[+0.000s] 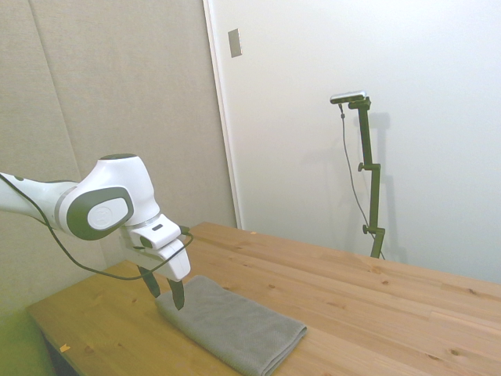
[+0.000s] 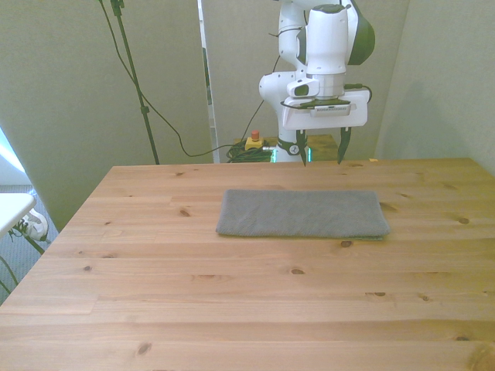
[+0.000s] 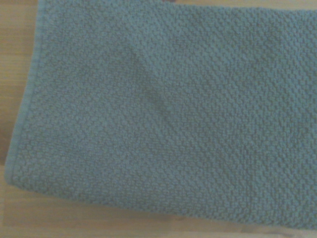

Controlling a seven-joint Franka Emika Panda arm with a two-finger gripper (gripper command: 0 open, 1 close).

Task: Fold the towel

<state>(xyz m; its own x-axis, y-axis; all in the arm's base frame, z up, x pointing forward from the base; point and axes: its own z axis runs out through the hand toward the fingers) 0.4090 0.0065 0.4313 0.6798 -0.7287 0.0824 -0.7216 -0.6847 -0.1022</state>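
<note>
Towel [image 2: 302, 214] lies flat on my table [image 2: 232, 301]; the wrist view alone shows its terry weave [image 3: 168, 119]. Gripper [image 2: 321, 154] hangs above its far edge, fingers spread, holding nothing.

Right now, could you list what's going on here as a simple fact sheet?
Table: bare wooden top
Towel: grey, lying flat as a long, already layered rectangle
Claw: open, fingers pointing down, holding nothing
Claw position: above the towel's far edge, not touching it
Close-up: bumpy terry weave and a hemmed edge

no readable text anywhere, gripper [image 2: 322, 153] label strip (too blurred)
</note>
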